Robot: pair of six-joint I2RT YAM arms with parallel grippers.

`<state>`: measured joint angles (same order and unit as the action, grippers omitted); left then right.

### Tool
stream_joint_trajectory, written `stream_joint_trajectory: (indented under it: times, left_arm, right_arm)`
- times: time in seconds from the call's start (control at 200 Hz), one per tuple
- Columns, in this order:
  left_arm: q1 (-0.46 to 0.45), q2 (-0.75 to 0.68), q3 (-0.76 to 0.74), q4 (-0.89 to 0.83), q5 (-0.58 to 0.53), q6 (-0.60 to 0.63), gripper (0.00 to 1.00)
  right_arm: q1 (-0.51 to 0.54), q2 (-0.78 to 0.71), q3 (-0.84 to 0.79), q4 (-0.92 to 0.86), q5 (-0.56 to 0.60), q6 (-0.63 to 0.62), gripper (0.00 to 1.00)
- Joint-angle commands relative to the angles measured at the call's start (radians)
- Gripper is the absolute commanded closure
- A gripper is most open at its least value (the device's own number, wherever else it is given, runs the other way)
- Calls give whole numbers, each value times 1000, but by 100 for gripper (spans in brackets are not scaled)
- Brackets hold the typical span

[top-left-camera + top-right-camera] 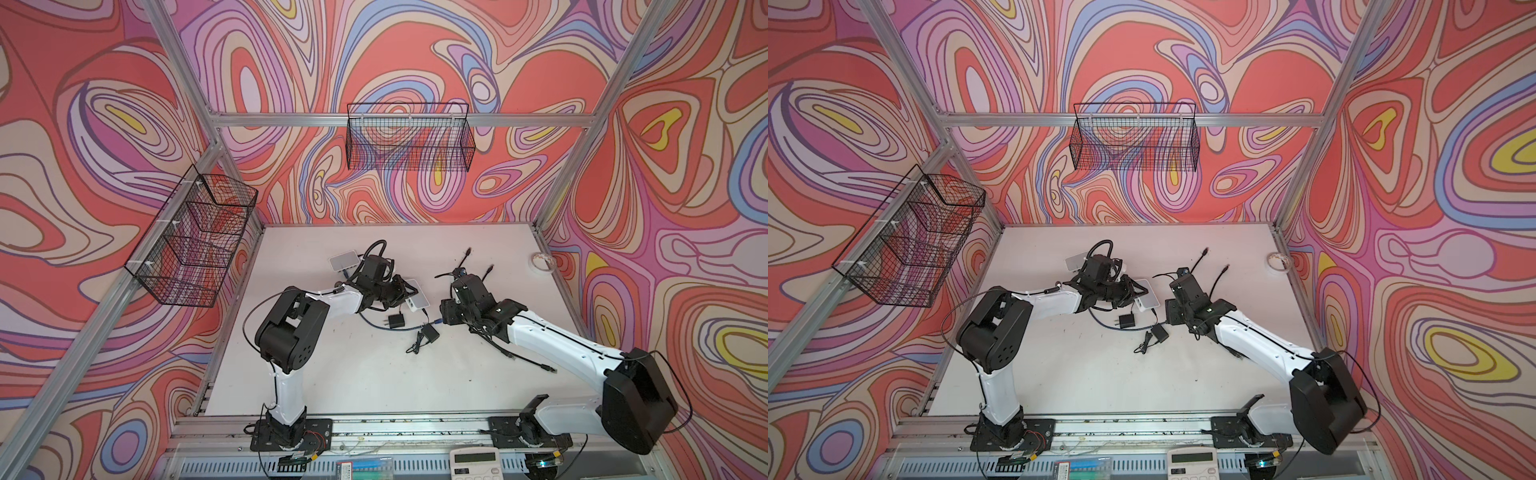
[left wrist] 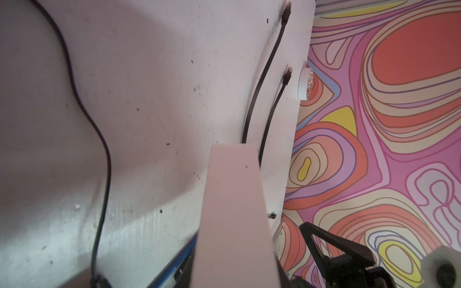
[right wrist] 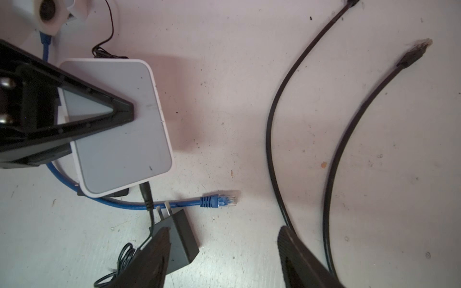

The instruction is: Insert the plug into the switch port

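Left gripper point(image 3: 122, 114) clamped tight across white switch point(image 3: 119, 154), over table point(image 3: 224, 87). Right gripper point(image 3: 223, 234) near switch, jaws wide, holding nothing. Black adapter point(image 3: 184, 239) just beside switch. Blue plug point(image 3: 225, 199) near switch, lying loose, not inserted.

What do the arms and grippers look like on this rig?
Both the left arm and right arm: glossy white links, bulky black joint housings, thin black cables looped alongside. The left gripper and right gripper are black; fingers are open triangular frames with finely ridged pads.
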<state>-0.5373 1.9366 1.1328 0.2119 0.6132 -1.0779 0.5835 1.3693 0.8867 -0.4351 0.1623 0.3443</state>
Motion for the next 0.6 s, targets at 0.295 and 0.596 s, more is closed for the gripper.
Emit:
stream_joint_trajectory:
  times: [0.295,0.596]
  left_arm:
    - [-32,125,109,-64,-95,-11,93]
    - [-34,155,117,-97,-118,-1,72]
  right_arm:
    - [-26,159,165,8,-94,-80,27]
    - [-40,177,127,32,-119,-66,26]
